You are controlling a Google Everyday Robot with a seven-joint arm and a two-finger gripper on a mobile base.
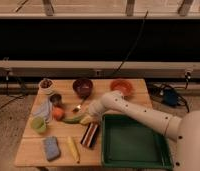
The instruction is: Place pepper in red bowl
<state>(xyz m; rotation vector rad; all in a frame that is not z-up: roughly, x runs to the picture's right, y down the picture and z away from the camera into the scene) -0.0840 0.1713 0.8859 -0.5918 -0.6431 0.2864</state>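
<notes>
Green pepper [73, 120] mid-table, clamped in white gripper [88, 119]. Orange-red bowl [121, 86] by far right corner, maroon bowl [83, 86] at far edge. Dark green tray [138, 142] at near right corner. Yellow corn [73, 148], blue sponge [51, 148] along near edge. Tan table [30, 152].

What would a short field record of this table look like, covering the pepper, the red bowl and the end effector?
pepper: lying on the table beside the orange fruit, outside any bowl
red bowl: back right of the table, nothing seen inside
end effector: shut at the pepper's right end, seemingly gripping it
task state: pepper not yet in red bowl
</notes>
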